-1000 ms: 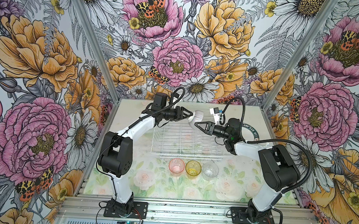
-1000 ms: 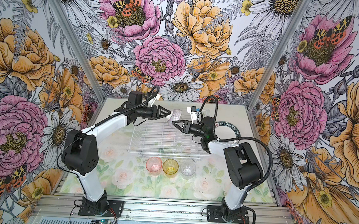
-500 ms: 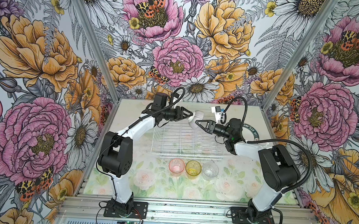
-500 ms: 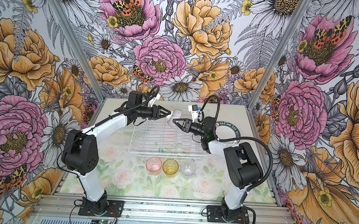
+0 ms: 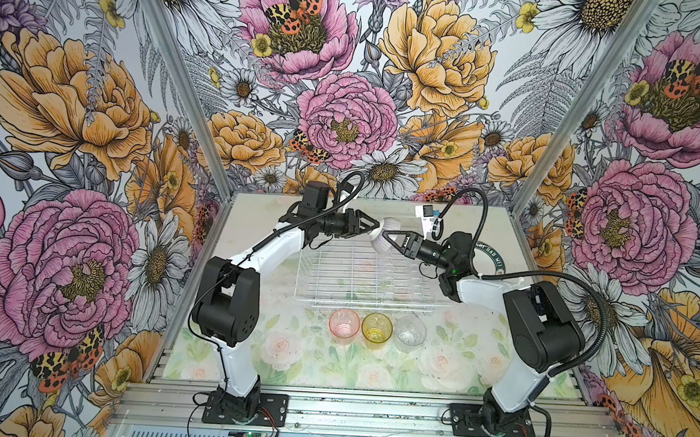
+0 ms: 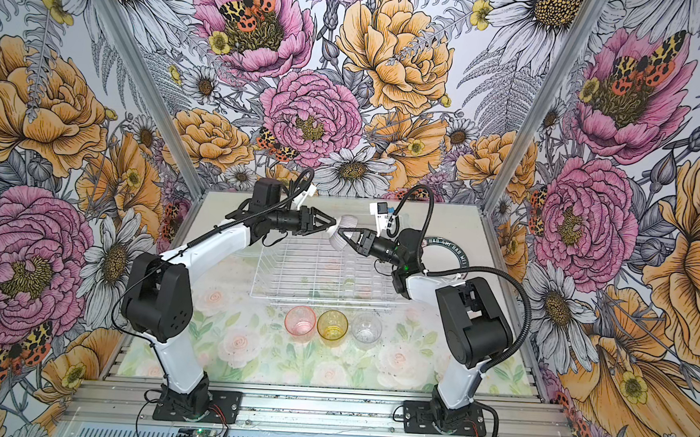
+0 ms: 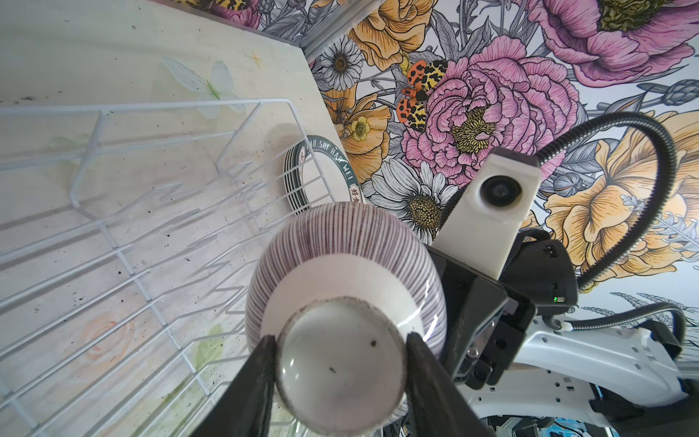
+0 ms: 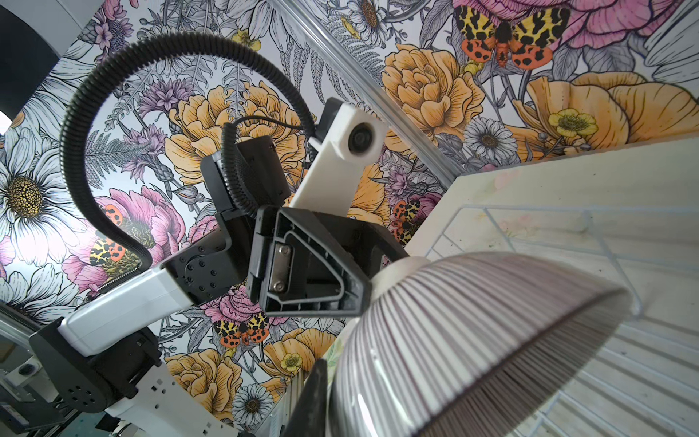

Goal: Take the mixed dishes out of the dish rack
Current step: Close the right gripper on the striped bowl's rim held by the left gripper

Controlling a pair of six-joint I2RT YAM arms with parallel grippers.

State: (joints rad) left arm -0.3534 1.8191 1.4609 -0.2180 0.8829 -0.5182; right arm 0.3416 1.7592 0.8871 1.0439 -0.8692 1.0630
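The grey-striped bowl (image 5: 386,231) (image 6: 341,227) hangs tilted over the far edge of the white wire dish rack (image 5: 364,301) (image 6: 322,299). My left gripper (image 5: 376,226) (image 7: 340,342) is shut on the bowl's white foot (image 7: 340,370), a finger on each side. My right gripper (image 5: 386,241) (image 6: 342,239) meets the bowl's rim from the opposite side. In the right wrist view one finger (image 8: 314,397) lies against the striped outer wall (image 8: 472,321); the other finger is hidden by the bowl.
A stack of plates (image 5: 494,253) (image 7: 325,170) lies on the table right of the rack. Pink (image 5: 344,326), yellow (image 5: 376,330) and clear (image 5: 409,332) tumblers stand in a row in front of the rack. The two wrists are close together above its far edge.
My right gripper has moved in to the bowl and its jaws have narrowed onto the rim. The left gripper and the bowl have shifted slightly to the right.
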